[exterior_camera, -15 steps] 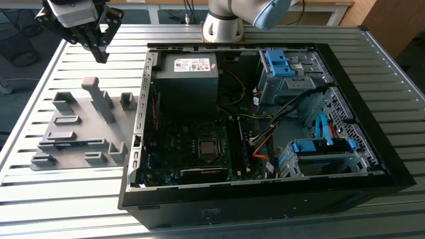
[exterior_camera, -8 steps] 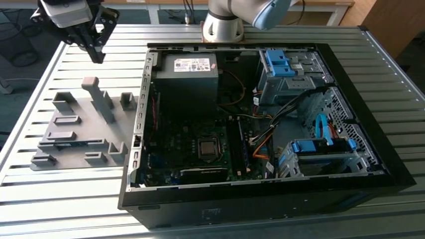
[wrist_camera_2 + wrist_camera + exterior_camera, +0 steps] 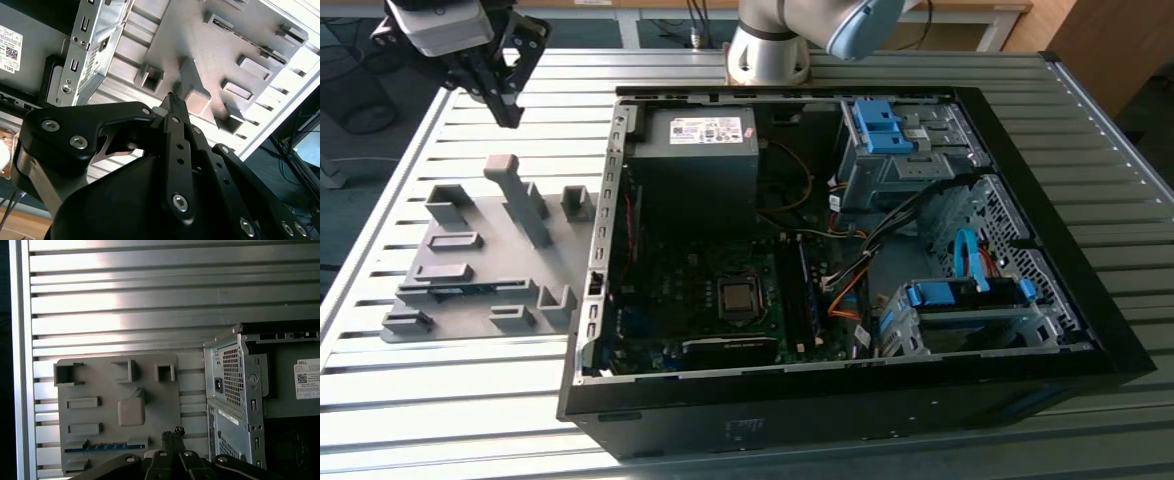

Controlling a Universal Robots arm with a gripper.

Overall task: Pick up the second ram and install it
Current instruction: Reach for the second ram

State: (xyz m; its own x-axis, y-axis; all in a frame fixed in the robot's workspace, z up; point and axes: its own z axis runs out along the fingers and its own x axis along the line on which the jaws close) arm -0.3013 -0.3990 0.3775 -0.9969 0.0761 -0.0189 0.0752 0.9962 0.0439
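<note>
On the slatted aluminium table (image 3: 454,400), at the exterior view's left of a black desktop computer case (image 3: 854,405) that lies on its side with its panel off, sits a pale grey plastic holder tray (image 3: 470,218) with raised blocks and slots. The second ram (image 3: 460,291), a thin dark memory stick, lies on edge in a long slot of that tray, at the tray's end nearest the exterior camera. In the first wrist view it shows as a narrow dark blue-black strip (image 3: 105,446) along the slot. The black two-fingered gripper (image 3: 510,118) hangs in the air above the table, near the opposite end of the tray, well apart from the stick and touching nothing. In both wrist views its fingertips are pressed together with nothing between them, the tips pointing down toward the tray (image 3: 173,434) (image 3: 173,98). A tall grey upright post (image 3: 523,198) stands on the tray between the gripper and the ram's slot. Inside the case, a dark grey power-supply box with a white label (image 3: 700,150) sits at the far end, a dark motherboard (image 3: 707,300) lies across the floor, and blue plastic drive brackets (image 3: 881,125) are at the exterior view's right. Orange and black cables (image 3: 847,285) run across the middle of the case.
</note>
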